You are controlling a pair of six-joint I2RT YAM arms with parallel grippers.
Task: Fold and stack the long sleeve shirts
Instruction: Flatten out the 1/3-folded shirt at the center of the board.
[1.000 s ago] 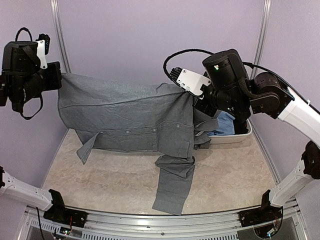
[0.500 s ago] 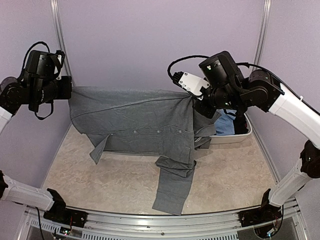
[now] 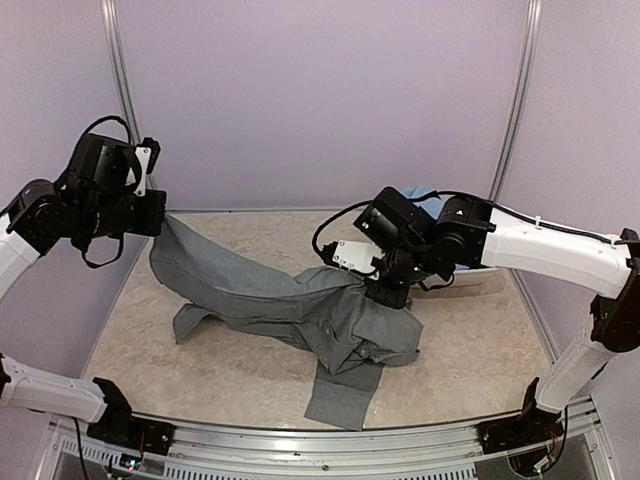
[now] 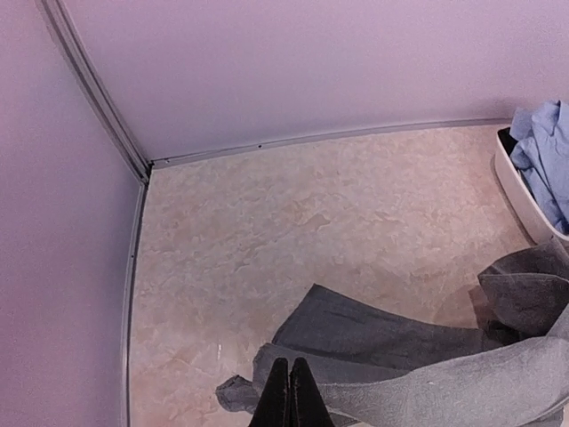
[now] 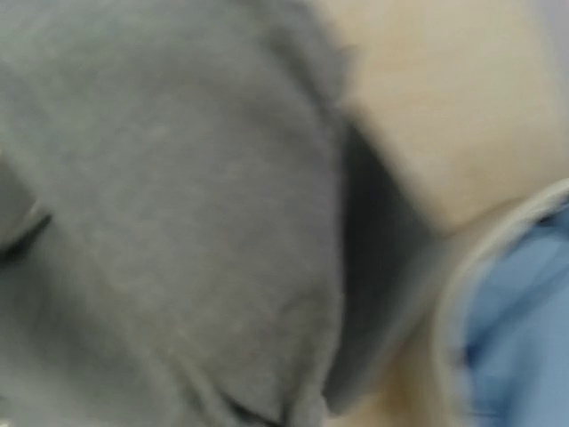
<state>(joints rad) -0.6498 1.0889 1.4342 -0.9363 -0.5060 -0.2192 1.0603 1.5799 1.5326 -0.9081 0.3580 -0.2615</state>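
The slate grey shirt [image 3: 290, 305] lies rumpled across the table, stretched between my two grippers. My left gripper [image 3: 165, 222] is raised at the left and shut on one end of the shirt, which slopes up to it; its fingers [image 4: 291, 396] are pressed together over the cloth [image 4: 400, 338]. My right gripper [image 3: 385, 293] is low at the shirt's right end, where the cloth bunches up to it. Grey cloth [image 5: 178, 178] covers much of the right wrist view and hides the fingers. The light blue shirt [image 4: 542, 151] lies in the basin [image 4: 520, 196].
One grey sleeve [image 3: 345, 390] trails toward the table's front edge. The white basin stands at the back right, mostly behind my right arm, with its rim [image 5: 462, 294] and the blue cloth [image 5: 524, 311] close by the right gripper. Walls close in the back and sides.
Both grippers have come down and inward with the grey shirt. It hung spread out in the air before; it now lies mostly on the table, bunched. The right arm dropped the most.
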